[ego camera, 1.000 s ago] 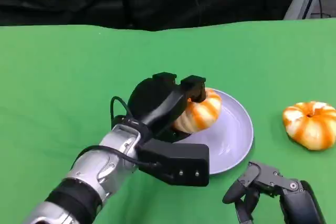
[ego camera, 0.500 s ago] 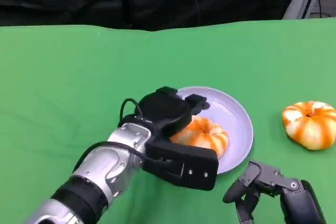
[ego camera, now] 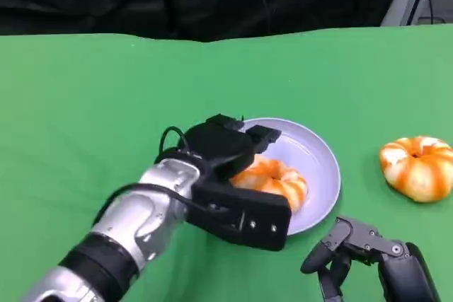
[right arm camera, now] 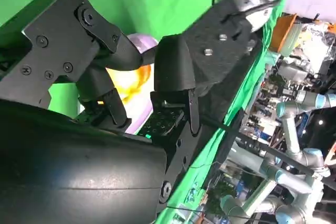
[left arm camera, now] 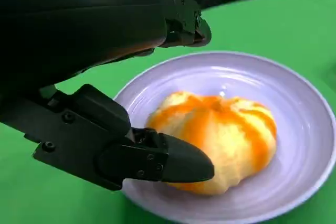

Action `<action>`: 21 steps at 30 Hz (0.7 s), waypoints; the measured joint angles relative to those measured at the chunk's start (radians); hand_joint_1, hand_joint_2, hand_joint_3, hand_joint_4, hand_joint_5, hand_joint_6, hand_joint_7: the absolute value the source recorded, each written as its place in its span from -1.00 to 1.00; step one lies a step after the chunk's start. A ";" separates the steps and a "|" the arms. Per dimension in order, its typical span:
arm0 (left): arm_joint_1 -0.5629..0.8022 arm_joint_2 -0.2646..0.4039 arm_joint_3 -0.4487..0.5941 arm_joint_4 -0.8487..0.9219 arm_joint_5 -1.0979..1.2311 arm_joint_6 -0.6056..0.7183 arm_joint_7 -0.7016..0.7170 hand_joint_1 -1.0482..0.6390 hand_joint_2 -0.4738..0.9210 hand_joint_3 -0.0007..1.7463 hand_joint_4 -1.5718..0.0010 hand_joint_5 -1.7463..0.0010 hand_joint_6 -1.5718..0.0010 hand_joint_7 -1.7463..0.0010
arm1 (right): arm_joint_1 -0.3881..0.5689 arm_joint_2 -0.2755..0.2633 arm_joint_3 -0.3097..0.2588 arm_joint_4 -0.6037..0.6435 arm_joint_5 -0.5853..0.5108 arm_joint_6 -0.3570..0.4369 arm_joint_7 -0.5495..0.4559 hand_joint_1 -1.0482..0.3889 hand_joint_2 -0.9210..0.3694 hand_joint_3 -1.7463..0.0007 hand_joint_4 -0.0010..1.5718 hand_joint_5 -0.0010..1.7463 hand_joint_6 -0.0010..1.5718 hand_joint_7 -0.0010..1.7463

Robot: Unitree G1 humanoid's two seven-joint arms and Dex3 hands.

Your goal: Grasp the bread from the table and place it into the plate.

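Now the round orange-striped bread (ego camera: pixel 276 180) lies in the pale lilac plate (ego camera: pixel 322 167), just right of my released left hand (ego camera: pixel 230 148), fingers apart around it; withdrawal goes leftward.

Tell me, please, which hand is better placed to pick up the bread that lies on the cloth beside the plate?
Probably the right hand: it hangs low on the same side as the loose bread. The left hand is over the plate, beside the bread already in it.
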State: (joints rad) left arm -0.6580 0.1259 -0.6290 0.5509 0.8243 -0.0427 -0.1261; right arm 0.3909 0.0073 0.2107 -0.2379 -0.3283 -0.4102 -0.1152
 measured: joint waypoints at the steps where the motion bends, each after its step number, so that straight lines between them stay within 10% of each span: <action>1: 0.000 0.005 0.001 -0.006 -0.002 0.005 -0.011 -0.88 1.00 -0.51 1.00 0.95 0.97 0.94 | 0.000 0.000 0.000 0.000 0.001 0.001 0.000 0.42 -0.02 -0.56 0.06 0.96 0.07 0.49; 13: 0.000 0.016 0.000 -0.030 -0.010 0.020 -0.037 -0.87 1.00 -0.52 0.97 0.95 0.95 0.94 | 0.000 -0.002 -0.001 0.000 0.005 0.004 0.000 0.41 -0.04 -0.54 0.05 0.95 0.06 0.48; 21: 0.150 0.156 0.152 -0.330 -0.163 -0.060 -0.080 -0.76 1.00 -0.61 0.84 0.88 0.85 0.92 | -0.002 -0.004 -0.002 0.001 0.009 0.005 0.001 0.40 -0.04 -0.54 0.06 0.93 0.07 0.48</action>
State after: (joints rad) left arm -0.5084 0.2820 -0.4767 0.2208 0.6617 -0.1024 -0.2064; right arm 0.3890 0.0036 0.2084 -0.2366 -0.3194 -0.4048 -0.1139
